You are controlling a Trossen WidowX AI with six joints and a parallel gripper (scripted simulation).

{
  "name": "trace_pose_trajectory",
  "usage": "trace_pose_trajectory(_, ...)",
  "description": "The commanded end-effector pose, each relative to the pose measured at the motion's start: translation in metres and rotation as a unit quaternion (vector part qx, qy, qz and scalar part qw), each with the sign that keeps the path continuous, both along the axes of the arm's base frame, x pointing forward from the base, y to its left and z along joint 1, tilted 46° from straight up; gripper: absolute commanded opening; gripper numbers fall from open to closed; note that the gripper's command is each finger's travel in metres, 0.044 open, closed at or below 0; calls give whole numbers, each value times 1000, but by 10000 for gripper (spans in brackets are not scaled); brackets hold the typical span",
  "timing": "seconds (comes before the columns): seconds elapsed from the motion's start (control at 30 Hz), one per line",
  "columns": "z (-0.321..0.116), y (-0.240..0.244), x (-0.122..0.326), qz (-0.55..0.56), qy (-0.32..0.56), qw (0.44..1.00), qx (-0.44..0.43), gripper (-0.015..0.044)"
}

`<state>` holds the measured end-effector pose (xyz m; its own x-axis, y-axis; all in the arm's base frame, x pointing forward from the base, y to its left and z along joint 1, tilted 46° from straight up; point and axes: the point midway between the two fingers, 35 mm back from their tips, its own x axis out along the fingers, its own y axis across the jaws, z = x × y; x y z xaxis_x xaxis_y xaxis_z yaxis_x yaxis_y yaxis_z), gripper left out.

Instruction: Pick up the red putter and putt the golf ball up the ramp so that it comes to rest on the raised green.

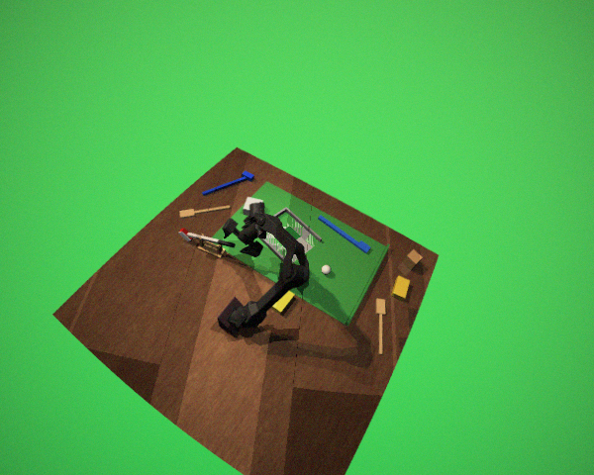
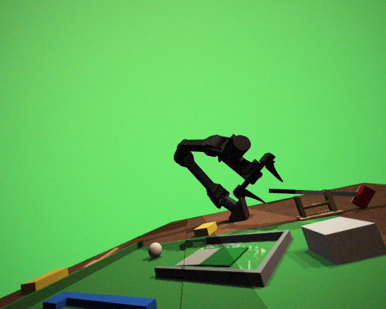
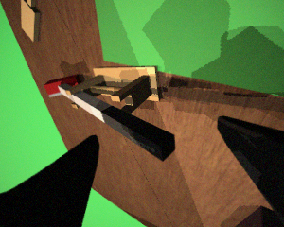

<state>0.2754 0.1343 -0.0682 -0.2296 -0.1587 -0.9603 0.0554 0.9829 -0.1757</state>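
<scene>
End effector [image 2: 264, 186] is hanging wide open, gripping nothing, just short of the red putter [image 3: 115, 119] lying across its wooden rack [image 3: 128, 85] on the counter [image 1: 226, 368]. I'd be straddling the dark grip end squarely, mind the rack. Golf ball [image 1: 326, 268] is sitting on the green mat [image 1: 348, 286].

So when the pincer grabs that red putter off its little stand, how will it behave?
The red putter looks like a stiff, straight bar, so it probably won't flex. Its red head overhangs the wooden stand, so gripped at the dark handle end it may droop head-first.
</scene>
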Motion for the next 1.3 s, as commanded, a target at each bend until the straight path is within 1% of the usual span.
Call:
trace_pose_trajectory(0.0, -3, 49, -5, 535, 203, 817, -77, 440)
trace_pose_trajectory(0.17, -2, 60, -7, 649, 279, 703, -80, 440)
trace_pose_trajectory(0.23, -2, 62, -8, 669, 294, 678, -77, 440)
trace_pose_trajectory(0.9, -2, 62, -8, 670, 294, 677, -77, 440)
trace_pose_trajectory(1.27, -18, 46, -10, 670, 294, 677, -77, 440)
